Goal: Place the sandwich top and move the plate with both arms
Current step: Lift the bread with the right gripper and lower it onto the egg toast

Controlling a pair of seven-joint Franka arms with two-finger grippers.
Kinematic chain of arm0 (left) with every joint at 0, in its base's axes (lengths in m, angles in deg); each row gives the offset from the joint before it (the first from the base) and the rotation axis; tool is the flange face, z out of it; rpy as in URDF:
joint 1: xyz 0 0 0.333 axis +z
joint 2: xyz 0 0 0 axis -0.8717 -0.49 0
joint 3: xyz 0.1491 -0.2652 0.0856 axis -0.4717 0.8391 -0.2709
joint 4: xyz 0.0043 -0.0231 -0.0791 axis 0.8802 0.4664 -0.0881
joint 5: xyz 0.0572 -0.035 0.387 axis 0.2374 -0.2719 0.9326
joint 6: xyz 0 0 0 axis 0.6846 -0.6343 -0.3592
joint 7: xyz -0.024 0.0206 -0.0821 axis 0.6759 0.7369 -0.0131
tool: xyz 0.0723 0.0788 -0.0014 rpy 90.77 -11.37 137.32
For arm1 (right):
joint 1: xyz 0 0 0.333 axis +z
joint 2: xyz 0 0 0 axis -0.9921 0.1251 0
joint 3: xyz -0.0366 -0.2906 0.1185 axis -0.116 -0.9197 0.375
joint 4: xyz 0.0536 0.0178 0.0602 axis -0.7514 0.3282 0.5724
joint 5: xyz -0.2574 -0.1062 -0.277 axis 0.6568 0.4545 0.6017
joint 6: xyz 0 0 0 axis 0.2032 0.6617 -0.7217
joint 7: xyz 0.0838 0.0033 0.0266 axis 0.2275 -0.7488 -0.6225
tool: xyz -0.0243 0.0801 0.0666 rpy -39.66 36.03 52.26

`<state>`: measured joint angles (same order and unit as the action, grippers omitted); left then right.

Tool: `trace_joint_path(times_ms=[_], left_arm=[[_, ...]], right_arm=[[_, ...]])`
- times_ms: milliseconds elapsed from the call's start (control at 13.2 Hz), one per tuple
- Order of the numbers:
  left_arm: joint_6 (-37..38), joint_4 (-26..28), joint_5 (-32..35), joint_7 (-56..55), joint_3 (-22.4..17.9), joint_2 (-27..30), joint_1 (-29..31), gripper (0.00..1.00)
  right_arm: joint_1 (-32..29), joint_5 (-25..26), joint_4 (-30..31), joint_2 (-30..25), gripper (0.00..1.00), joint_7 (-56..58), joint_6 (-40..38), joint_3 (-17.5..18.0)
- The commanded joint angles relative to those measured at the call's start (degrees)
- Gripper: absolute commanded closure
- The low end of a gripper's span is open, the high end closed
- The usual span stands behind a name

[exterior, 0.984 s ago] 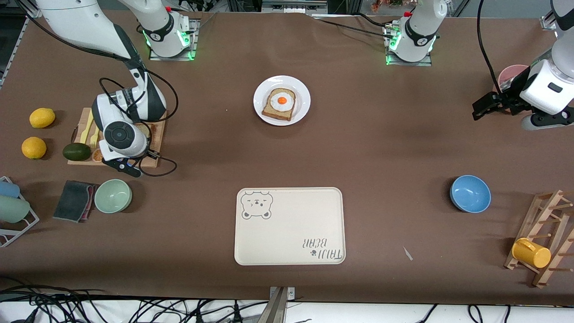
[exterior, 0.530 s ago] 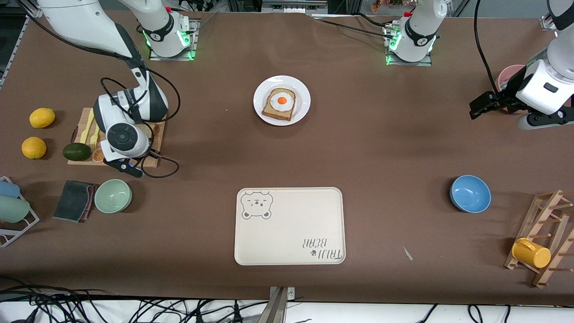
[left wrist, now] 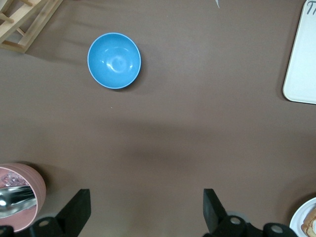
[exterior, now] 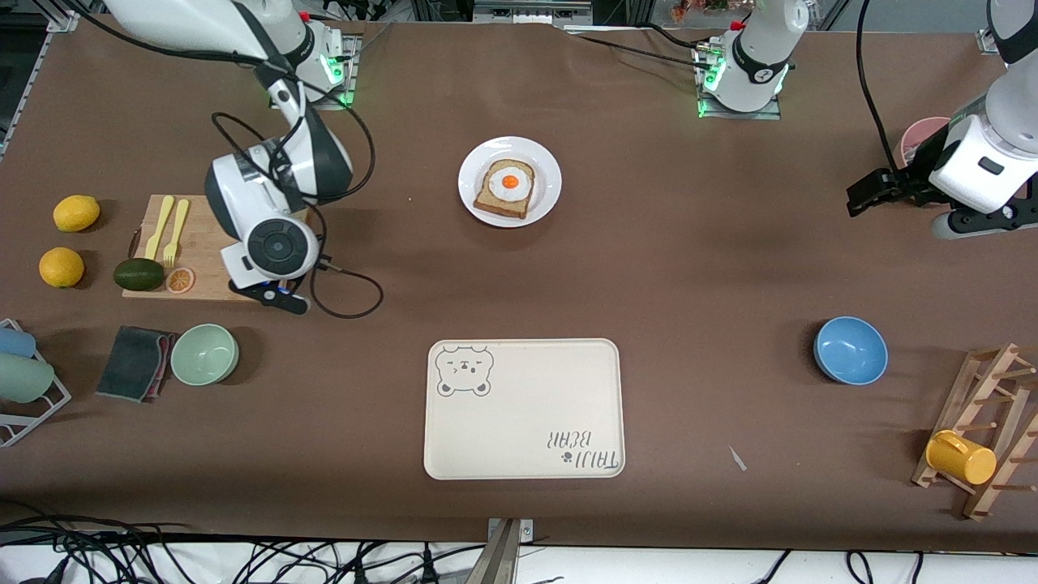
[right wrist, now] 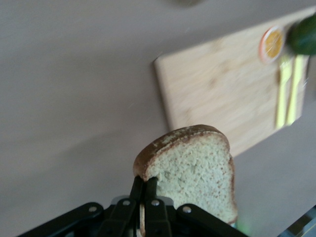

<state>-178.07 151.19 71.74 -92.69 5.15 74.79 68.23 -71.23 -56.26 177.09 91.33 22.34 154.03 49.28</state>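
While the jaws of the right gripper are pressed together on one edge of the plain tan wholemeal bread slice with a darker brown crust, the slice stands up from them in the air, over the edge of the pale wooden cutting board at the right arm's end of the brown worktop.

I judge that this slice is light, soft and easy to crumble. A thin grip on the crust, where it is firmest, seems best, and a hard squeeze could tear it.

The round flat white plate lies near the middle and carries the egg-topped bread. The plate looks stiff and smooth, so its rim is where to hold it.

The left gripper waits with wide, empty jaws over bare worktop near the pink cup.
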Motion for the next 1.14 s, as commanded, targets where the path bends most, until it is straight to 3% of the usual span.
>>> trace_joint_path(times_ms=[0, 227, 454, 681, 1059], left_arm=[[0.6, -0.2, -0.7, -0.4, 0.2, 0.1, 0.6, 0.0], [0.7, -0.3, -0.8, -0.5, 0.2, 0.2, 0.6, 0.0], [0.7, -0.3, -2.5, -0.5, 0.1, 0.3, 0.7, 0.0], [0.7, -0.7, -6.6, -0.5, -0.7, 0.3, 2.4, 0.0], [0.7, -2.9, -11.4, 0.2, -0.8, -0.9, 9.8, 0.0]], right_arm=[[0.1, -4.5, -3.0, 0.1, 1.0, -8.6, -3.0, 5.9], [4.4, -6.8, -4.6, 1.0, 1.0, -18.4, -1.0, 10.1], [13.3, -6.5, -8.9, 4.8, 1.0, -27.8, 0.0, 10.1], [20.7, -6.0, -11.9, 9.7, 1.0, -35.8, 7.0, 10.0], [25.7, -3.2, -11.7, 11.6, 1.0, -36.6, 10.5, 10.0]])
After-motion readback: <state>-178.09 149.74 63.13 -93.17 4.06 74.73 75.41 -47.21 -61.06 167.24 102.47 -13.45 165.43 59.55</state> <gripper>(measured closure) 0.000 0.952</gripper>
